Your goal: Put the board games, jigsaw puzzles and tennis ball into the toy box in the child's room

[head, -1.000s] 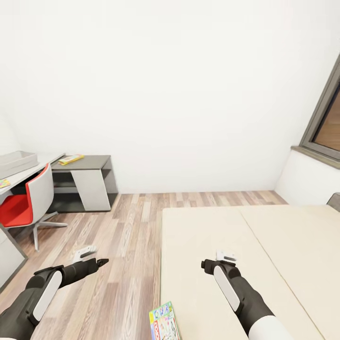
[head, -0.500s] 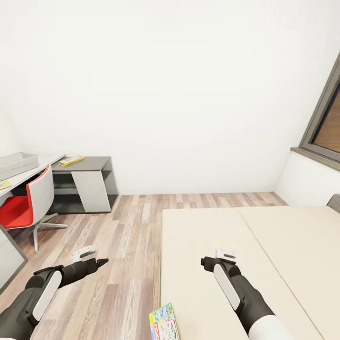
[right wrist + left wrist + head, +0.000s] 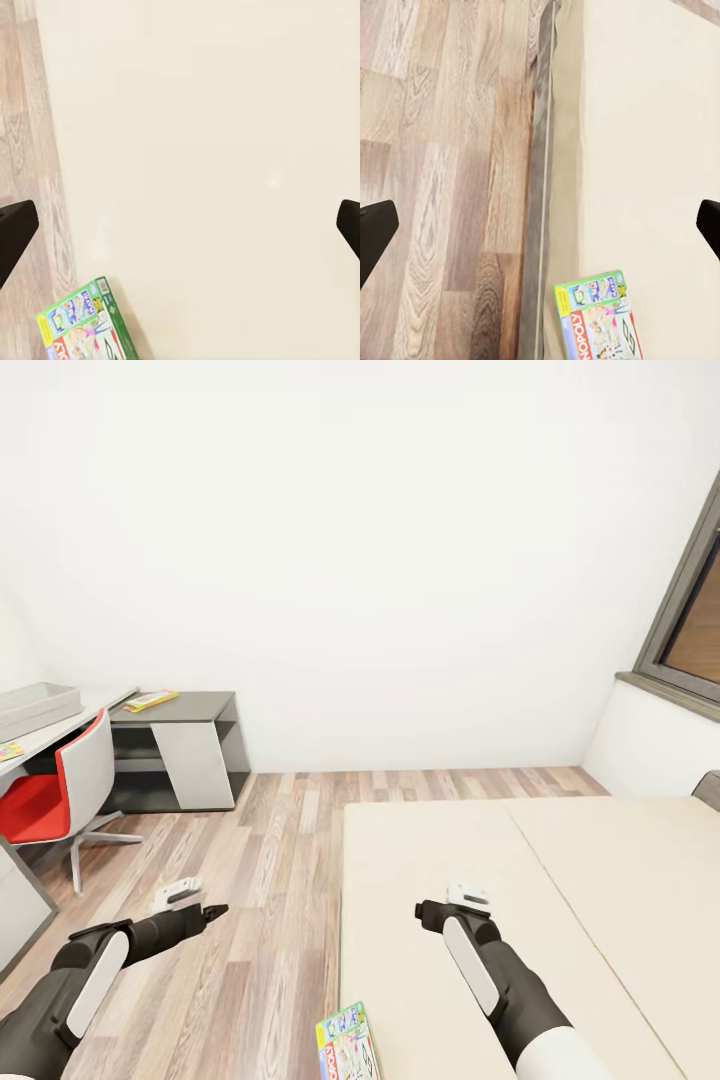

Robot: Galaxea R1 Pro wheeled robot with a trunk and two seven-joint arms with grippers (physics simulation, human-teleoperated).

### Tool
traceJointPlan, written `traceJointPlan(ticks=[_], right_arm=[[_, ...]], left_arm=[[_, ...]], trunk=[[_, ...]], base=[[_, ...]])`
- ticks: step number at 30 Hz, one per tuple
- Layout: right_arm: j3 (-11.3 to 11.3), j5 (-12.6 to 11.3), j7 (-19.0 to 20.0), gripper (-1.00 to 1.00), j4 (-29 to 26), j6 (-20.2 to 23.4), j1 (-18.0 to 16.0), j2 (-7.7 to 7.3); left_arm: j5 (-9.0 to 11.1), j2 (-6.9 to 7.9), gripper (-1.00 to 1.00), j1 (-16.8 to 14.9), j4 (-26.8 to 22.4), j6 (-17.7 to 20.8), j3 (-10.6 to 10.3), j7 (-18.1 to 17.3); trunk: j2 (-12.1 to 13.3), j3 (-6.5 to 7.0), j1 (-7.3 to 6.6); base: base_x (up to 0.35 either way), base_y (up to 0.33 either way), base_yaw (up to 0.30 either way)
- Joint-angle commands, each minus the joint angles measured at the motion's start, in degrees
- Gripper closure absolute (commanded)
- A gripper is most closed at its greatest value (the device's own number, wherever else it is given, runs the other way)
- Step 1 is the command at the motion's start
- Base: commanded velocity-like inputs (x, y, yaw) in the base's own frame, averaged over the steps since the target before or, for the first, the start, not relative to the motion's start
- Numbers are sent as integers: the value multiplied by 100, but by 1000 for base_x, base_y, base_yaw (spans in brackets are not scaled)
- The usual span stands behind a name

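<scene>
One board game (image 3: 347, 1043), a green-edged printed box with a red banner, lies on the near corner of the cream bed (image 3: 520, 880); it also appears in the wrist views (image 3: 596, 315) (image 3: 82, 324). My left gripper (image 3: 212, 911) (image 3: 540, 232) hangs open over the wood floor beside the bed. My right gripper (image 3: 428, 913) (image 3: 180, 229) is open above the mattress, beyond the game. At far left stands the table (image 3: 70, 722) with the grey toy box (image 3: 35, 705), a jigsaw puzzle (image 3: 8, 750) and a flat yellow box (image 3: 150, 700) on its lower dark section.
A red and white swivel chair (image 3: 55, 790) sits at the table. Wood floor (image 3: 260, 840) runs between table and bed. A window (image 3: 695, 620) and a grey headboard corner (image 3: 709, 785) are at the right. A white wall closes the back.
My right arm has shifted slightly left and forward over the mattress. The left arm has hardly moved, and the board game lies where it was.
</scene>
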Motion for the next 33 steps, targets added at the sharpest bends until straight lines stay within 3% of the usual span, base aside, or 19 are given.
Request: traceJointPlan(ticks=[1, 9, 33], right_arm=[[15, -60, -58, -100, -8, 8, -6, 0], [15, -60, -58, -100, -9, 12, -6, 7], [15, -60, -58, -100, -9, 14, -6, 5]], left_arm=[[7, -2, -100, -5, -4, 37, 11, -18], [7, -3, -100, -5, -6, 37, 11, -18], [5, 1, -100, -7, -6, 37, 11, -18]], trunk=[[-13, -13, 4], [-13, -13, 4], [-13, -13, 4]], base=[[0, 0, 0], [0, 87, 0], [0, 254, 0]])
